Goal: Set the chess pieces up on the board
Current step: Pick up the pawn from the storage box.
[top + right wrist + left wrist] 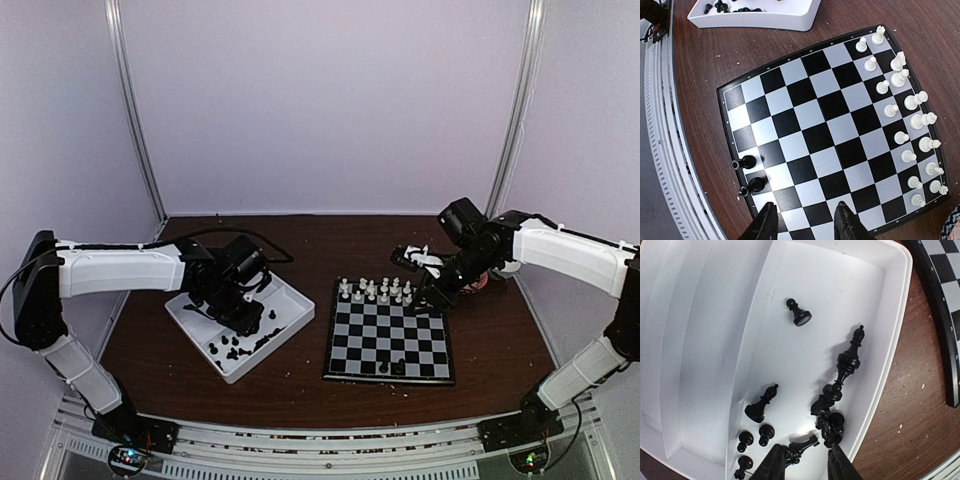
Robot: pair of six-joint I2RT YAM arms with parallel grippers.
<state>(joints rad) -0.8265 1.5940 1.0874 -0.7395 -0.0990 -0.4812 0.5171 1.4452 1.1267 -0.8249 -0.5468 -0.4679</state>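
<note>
Several black chess pieces (849,357) lie in the right compartment of the white tray (815,285). My left gripper (807,462) is above that compartment, open. One toppled black piece (801,446) lies on the tray floor below its fingers. The board (815,137) has two black pieces (744,162) standing on its near edge row. My right gripper (805,225) hangs open at the board's far right, away from them, with nothing between its fingers. From above, the left gripper (243,318) is over the tray (290,300) and the right gripper (432,297) is at the board's (390,345) far right.
White chess pieces (910,125) fill the two far rows of the board. The tray's left compartment (700,340) holds nothing that shows. The board's black border (940,300) lies close to the tray's right wall. A metal rail (320,440) runs along the table's near edge.
</note>
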